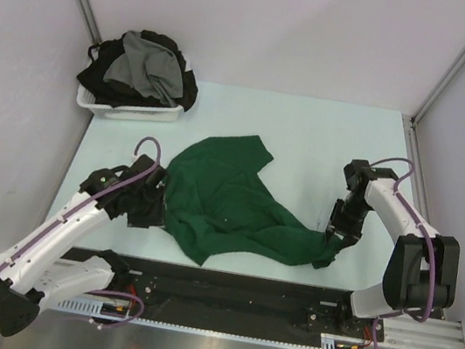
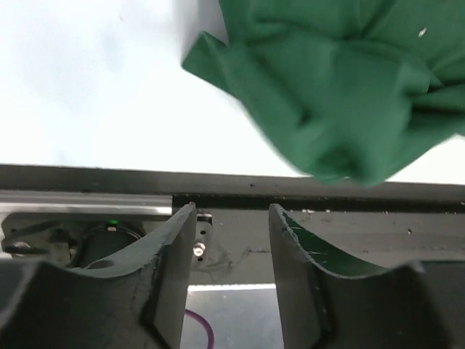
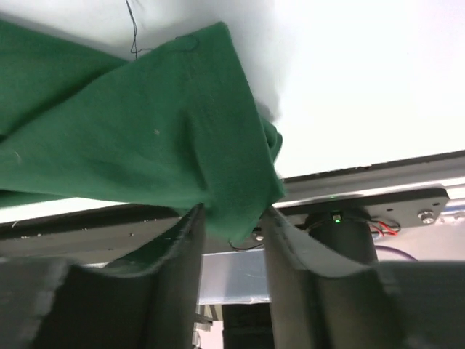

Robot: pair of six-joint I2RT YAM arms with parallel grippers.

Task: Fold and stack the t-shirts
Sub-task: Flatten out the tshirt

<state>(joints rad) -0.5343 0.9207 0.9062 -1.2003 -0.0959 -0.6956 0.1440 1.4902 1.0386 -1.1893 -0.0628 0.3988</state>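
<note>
The dark green t-shirt [image 1: 228, 200] lies crumpled and unfolded in the middle of the worktop [image 1: 310, 134], between the two arms, probably laid there to be flattened first. The left fingers [image 2: 167, 254] stand spread with nothing between them, just beside the shirt's near-left edge. The right fingers [image 3: 290, 247] are parted too; a corner of cloth at the shirt's right tip droops loosely into their gap, not pinched. Grey and black t-shirts [image 1: 147, 68] lie heaped in the white basket [image 1: 128, 110] at the far-left corner.
</note>
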